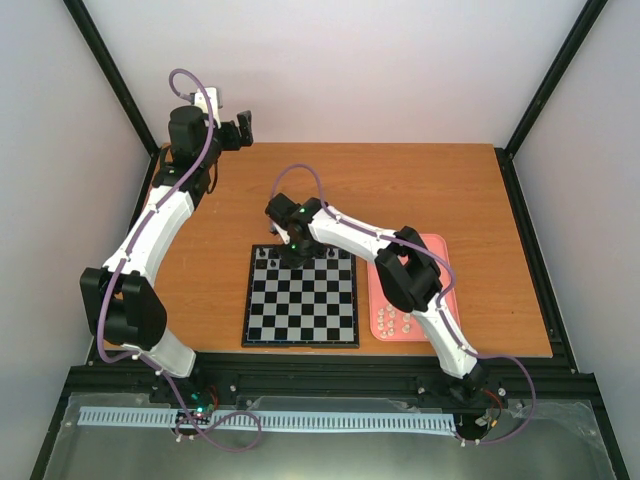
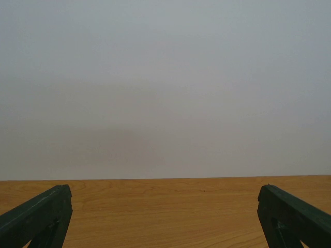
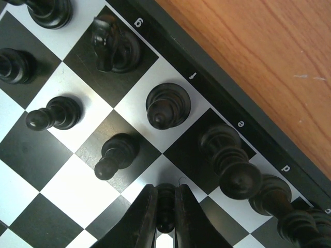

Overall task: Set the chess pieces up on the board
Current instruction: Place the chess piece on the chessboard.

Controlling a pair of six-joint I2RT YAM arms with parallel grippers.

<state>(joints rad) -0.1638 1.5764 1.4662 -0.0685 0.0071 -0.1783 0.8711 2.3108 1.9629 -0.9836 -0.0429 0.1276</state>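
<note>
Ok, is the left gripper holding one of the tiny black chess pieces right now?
No: the left gripper is wide open, and only brown wooden tabletop shows between its dark fingers.

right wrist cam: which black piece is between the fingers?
The black pawn at bottom centre: it is pinched between the right gripper fingers. The other black pieces stand clear of them.

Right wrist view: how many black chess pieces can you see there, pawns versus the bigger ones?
Pawns: 4, one pawn held by the right gripper
Bigger back-row pieces: 6, the last cut off at the picture's corner
Total: 10
</note>
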